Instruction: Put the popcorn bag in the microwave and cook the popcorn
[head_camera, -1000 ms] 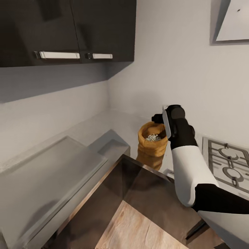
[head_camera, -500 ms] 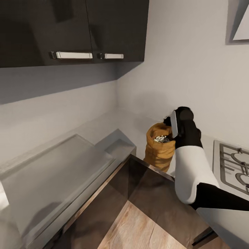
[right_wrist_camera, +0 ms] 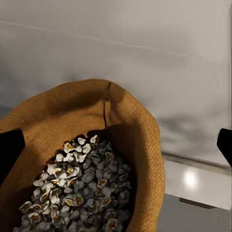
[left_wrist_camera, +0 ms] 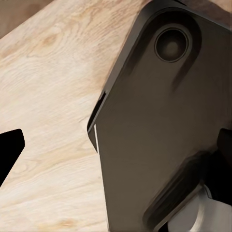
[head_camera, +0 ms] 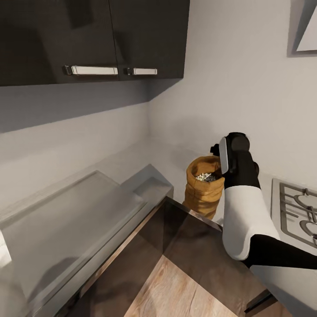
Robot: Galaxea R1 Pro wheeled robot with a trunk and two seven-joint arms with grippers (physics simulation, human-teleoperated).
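The popcorn bag, a tan burlap sack with a rolled rim, stands upright on the grey countertop near the wall corner. The popcorn lies inside it as a speckled heap. My right wrist hangs just right of the bag's mouth and above it. My right gripper is open, its dark fingertips wide apart, with the bag's rim below and between them, not touched. My left gripper is open over the wooden floor beside my dark base. The microwave is out of view.
A gas hob lies right of the bag. A recessed sink with a drainboard takes up the counter at the left. Dark wall cabinets hang above, with a range hood at the top right.
The head view swung so the whole scene shifted right. My right wrist edged slightly right and up beside the bag. The bag stays on the counter.
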